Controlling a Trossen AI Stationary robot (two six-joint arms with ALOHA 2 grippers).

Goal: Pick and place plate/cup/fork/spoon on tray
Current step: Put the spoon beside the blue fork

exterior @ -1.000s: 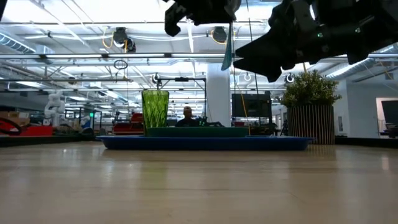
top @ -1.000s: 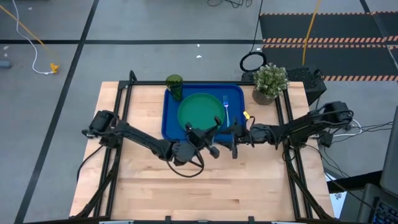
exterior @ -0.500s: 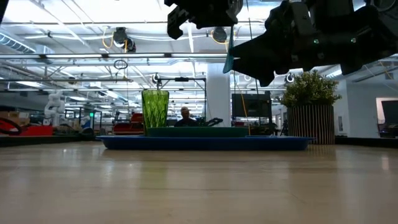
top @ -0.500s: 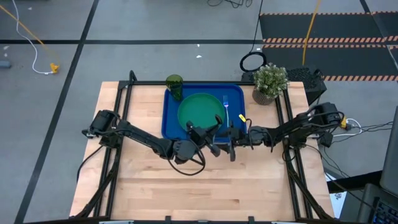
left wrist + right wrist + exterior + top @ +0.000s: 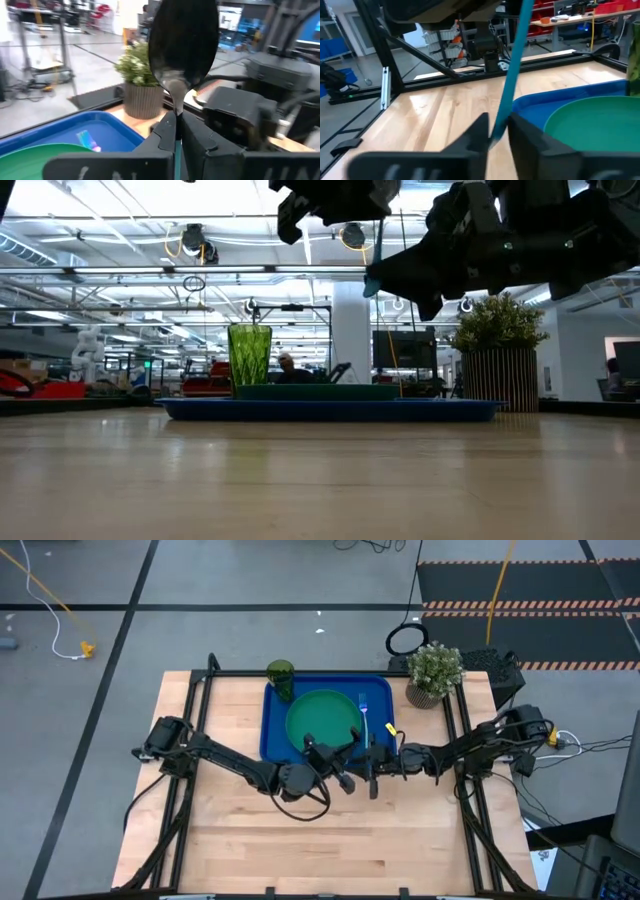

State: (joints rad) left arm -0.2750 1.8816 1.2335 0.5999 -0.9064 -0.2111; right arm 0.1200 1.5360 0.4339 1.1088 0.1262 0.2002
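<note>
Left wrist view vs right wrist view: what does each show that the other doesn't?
Only the left wrist view: the spoon's dark bowl standing up from the left gripper, which is shut on its neck; the potted plant; a pale-blue piece, likely the fork, lying in the tray.
Only the right wrist view: the spoon's blue handle running down into the right gripper, and the bare wooden table.
Both: the blue tray with the green plate on it.
</note>
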